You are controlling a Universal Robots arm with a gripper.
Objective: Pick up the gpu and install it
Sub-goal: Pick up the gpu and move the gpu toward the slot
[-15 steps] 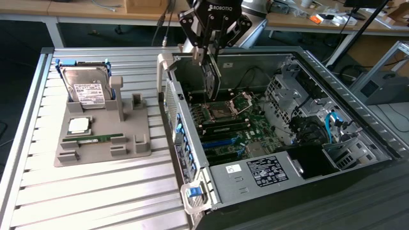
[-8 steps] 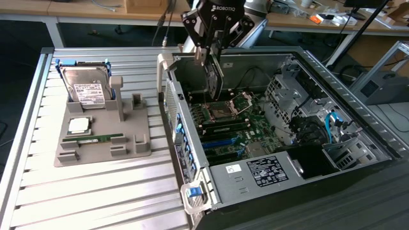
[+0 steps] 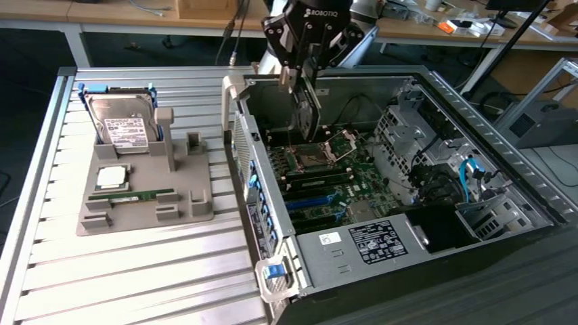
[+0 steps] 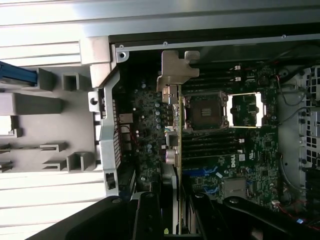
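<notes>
**Gpu clamped edge-on over the open case**

At the exterior view's left, a grey fixture (image 3: 135, 220) holds one hard drive (image 3: 122, 125), one processor chip (image 3: 111, 177) and one green memory stick (image 3: 131, 195). To its right lies one open computer case (image 3: 492, 145), its motherboard (image 3: 348, 183) exposed.

Over the case's far corner hangs the single gripper (image 3: 302, 71), its fingers drawn in narrow on the one gpu (image 3: 308, 112). The card hangs directly beneath the fingers, above the motherboard and apart from it. Its long axis appears to run from the fingers roughly level over the board. In the wrist view it shows edge-on, with the silver bracket (image 4: 176, 70) at the end away from the fingers.
</notes>
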